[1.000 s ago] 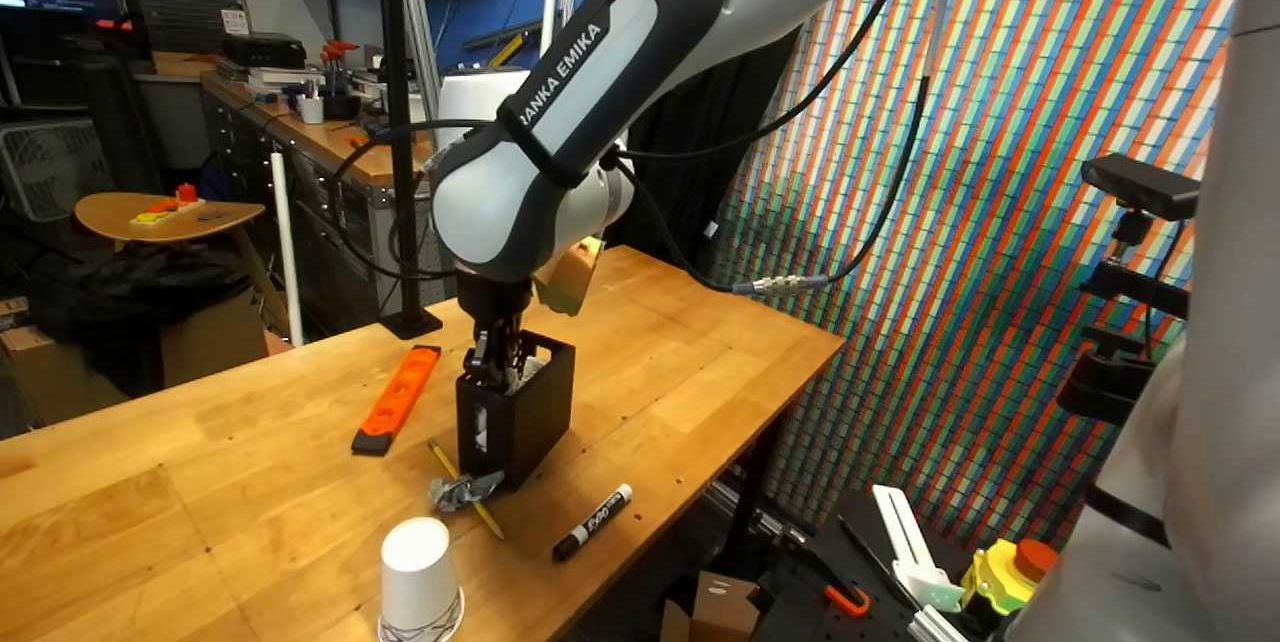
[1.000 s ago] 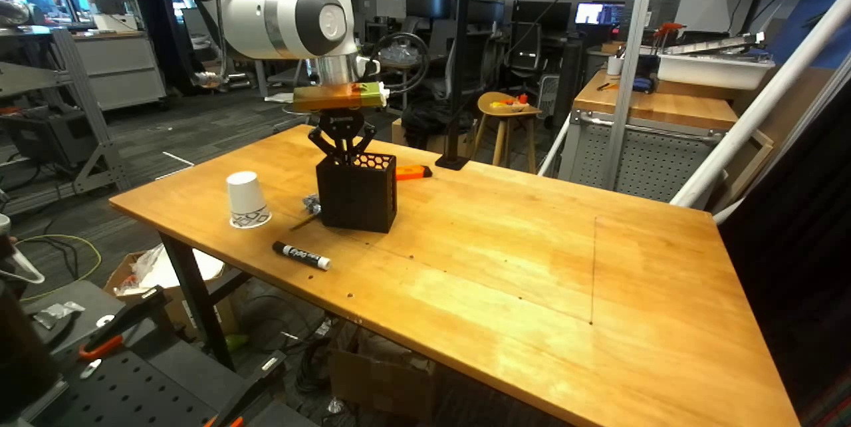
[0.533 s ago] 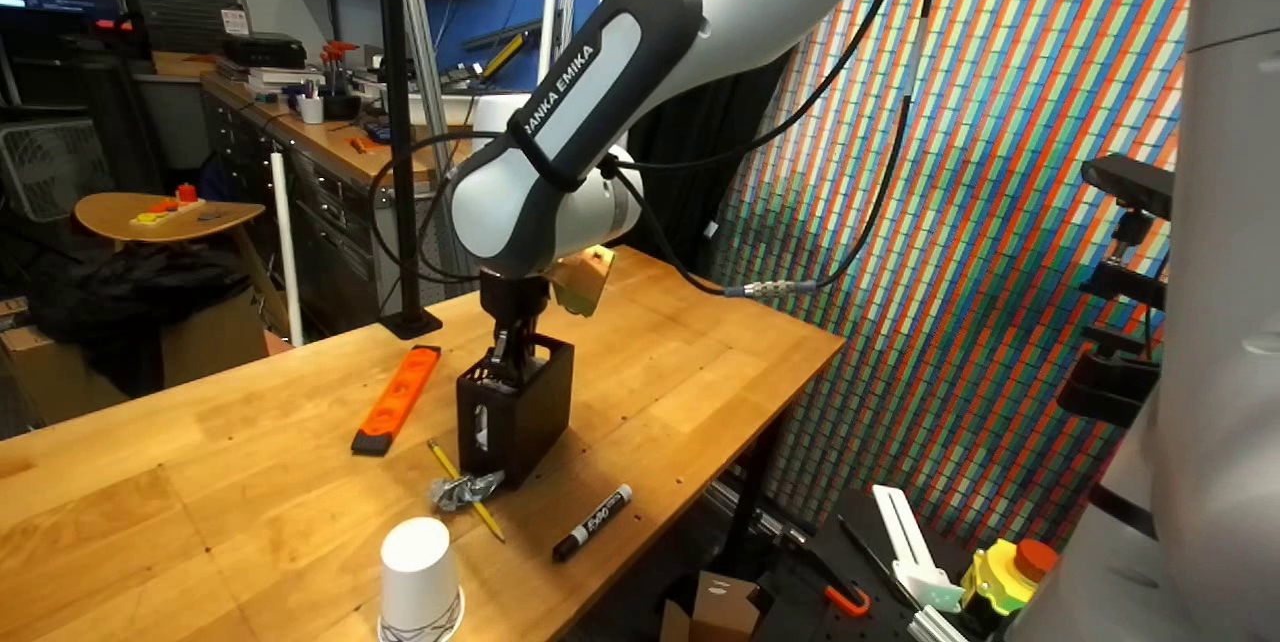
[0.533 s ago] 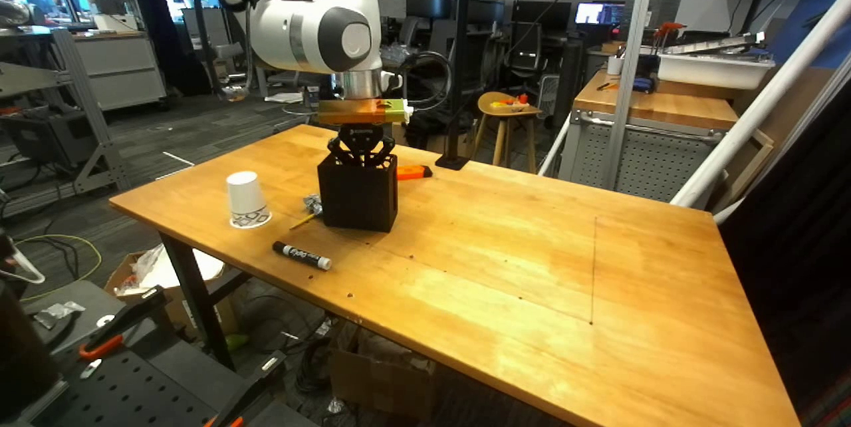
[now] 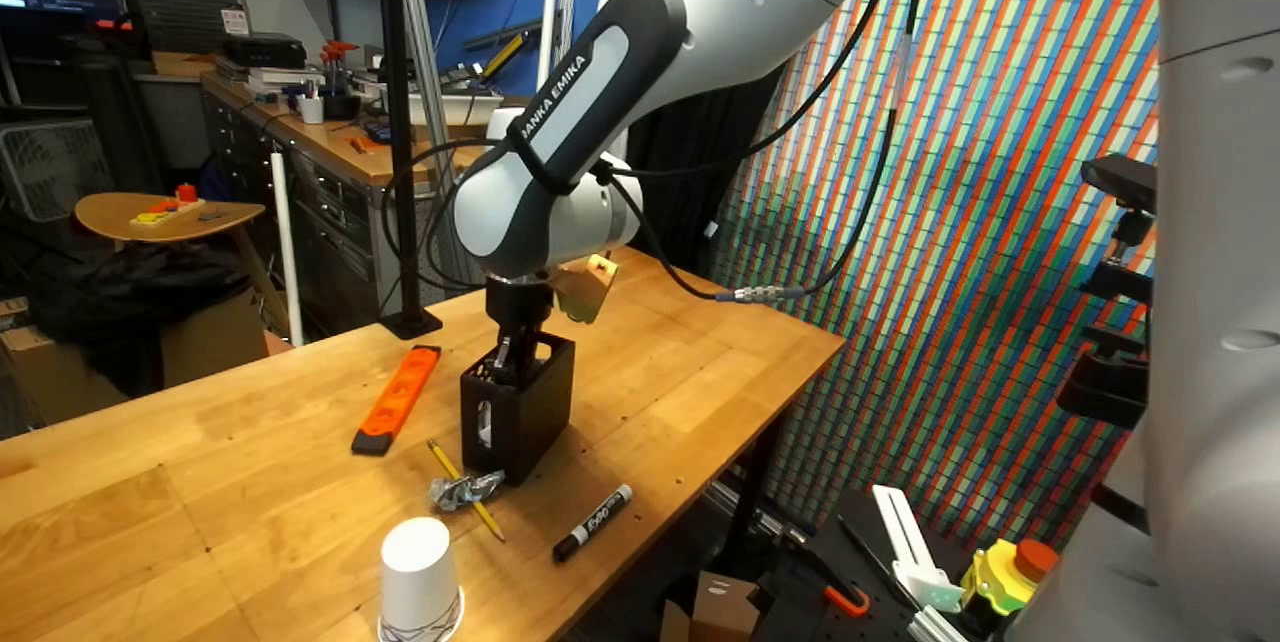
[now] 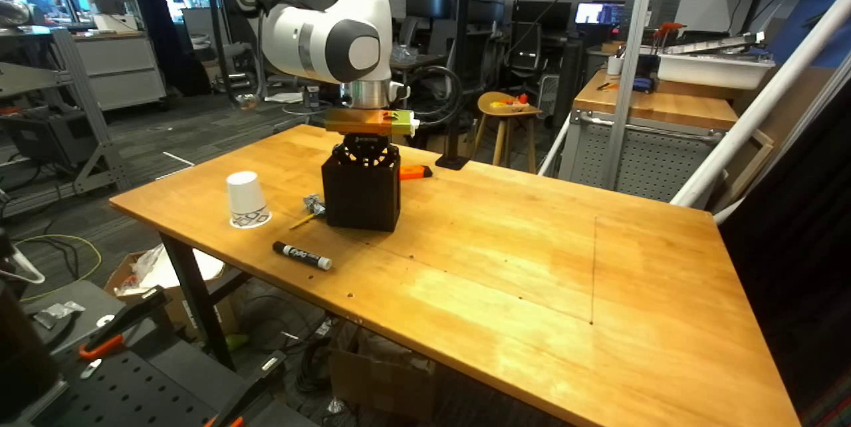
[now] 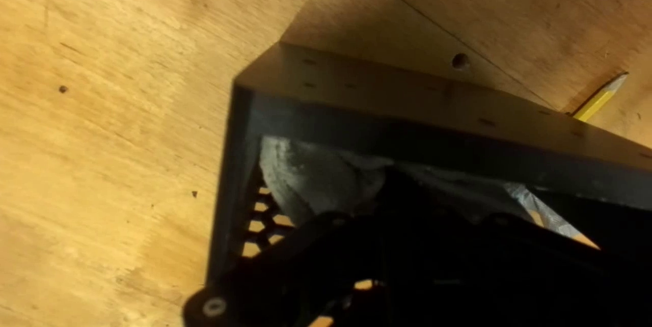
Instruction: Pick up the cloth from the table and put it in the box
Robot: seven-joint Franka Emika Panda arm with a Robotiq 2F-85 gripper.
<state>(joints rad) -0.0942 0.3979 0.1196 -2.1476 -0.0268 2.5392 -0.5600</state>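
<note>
Because the wrist view is so dark, only part of the pale grey cloth (image 7: 323, 175) shows clearly, bunched inside the upright black box (image 6: 362, 197), apparently below its rim and beside a honeycomb lattice (image 7: 268, 216). The fingers (image 5: 514, 360) reach down through the top of that box, their tips hidden behind its walls, so I can't make out whether they clasp the cloth or stand free of it. My reading is that the cloth is where the task wants it, leaving a clean release and a straight lift. The likeliest trouble from here is a fold caught on the fingers, which would draw the cloth back over the rim as the arm (image 5: 595, 82) goes up. The box also looks narrow: fingers spread too wide could wedge against its walls, and a lift or sideways nudge would then tip it or carry it along. A shove towards the crumpled foil (image 5: 466, 491), which sits just beside the box and over the pencil (image 5: 489, 520), could push both along the desk (image 6: 505, 281). Further out, the black marker (image 5: 592, 524), the upturned paper cup (image 5: 416, 562) and the orange bar (image 5: 400, 397) seem less exposed, unless the box topples their way
</note>
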